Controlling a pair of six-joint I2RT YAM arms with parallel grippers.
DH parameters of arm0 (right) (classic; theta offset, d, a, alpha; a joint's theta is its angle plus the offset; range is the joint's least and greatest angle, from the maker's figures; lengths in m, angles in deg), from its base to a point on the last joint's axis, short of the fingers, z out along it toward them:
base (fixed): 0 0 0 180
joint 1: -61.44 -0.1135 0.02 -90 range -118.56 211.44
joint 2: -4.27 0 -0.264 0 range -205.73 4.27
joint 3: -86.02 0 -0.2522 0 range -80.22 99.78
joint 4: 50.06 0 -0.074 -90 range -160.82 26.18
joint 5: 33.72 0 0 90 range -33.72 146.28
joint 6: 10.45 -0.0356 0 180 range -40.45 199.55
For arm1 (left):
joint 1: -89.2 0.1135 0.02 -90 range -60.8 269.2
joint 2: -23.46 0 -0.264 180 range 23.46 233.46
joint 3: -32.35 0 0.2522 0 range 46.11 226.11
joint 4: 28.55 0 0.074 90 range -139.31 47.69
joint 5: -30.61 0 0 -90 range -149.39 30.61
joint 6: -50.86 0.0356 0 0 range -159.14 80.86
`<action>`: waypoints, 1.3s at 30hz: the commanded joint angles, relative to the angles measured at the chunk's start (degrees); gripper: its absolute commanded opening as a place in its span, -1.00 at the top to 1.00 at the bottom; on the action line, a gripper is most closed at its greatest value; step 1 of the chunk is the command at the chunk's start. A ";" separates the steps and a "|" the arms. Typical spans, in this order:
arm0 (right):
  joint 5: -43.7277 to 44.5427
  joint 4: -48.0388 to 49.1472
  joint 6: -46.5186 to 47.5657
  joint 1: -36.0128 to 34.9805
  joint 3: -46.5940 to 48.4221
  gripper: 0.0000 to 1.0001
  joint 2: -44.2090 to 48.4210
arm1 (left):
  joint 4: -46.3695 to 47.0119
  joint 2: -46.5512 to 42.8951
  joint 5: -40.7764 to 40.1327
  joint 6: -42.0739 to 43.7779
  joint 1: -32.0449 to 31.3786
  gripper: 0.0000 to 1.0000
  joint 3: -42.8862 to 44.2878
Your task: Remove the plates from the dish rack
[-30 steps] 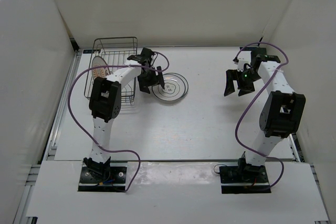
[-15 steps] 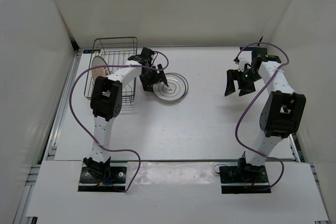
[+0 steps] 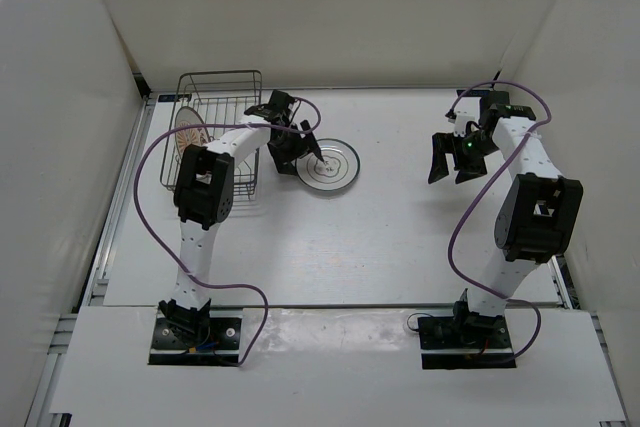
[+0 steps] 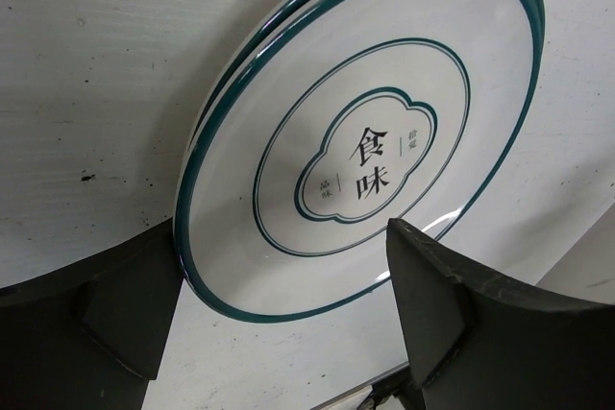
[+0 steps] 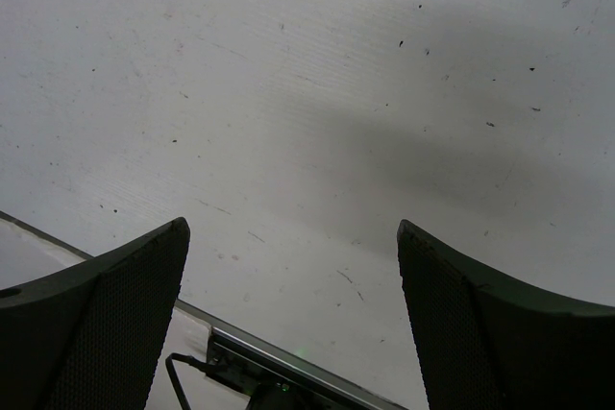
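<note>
- left gripper: jaws wide apart, holding nothing. It sits low over the left rim of the plate stack.
- left wrist view: both fingers frame the near rim of the stack. Not closed on it; whether they touch it, can't tell.
- ringed plates: two, stacked flat on the table, just right of the dish rack. Two teal-edged rims show one over the other, with a teal ring and printed characters in the centre of the top plate.
- sunburst plate: one, orange-brown centre, in the rack, standing on edge in its left part. Its edge line runs near-to-far.
- dish rack: one dark wire basket at the far-left of the table. Its long axis looks near-to-far. The rest of the rack looks empty of plates.
- key relation: the last plate lies left of the left gripper, across the rack's right wall. Likely needs a lift, a move left, then a drop onto the plate's top edge.
- left arm is nearer. It already lies across the rack.
- right gripper: jaws wide, holding nothing, over bare table at the far right, well apart from rack and plates.
- count: three plates (two out, one in), one rack, two grippers.
- progress, judged: two of three unloaded.
</note>
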 commanded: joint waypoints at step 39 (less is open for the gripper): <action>-2.76 -0.15 -0.08 0.26 0.40 -0.80 -1.70 | -6.89 -3.67 1.55 -6.90 -1.91 -0.57 4.13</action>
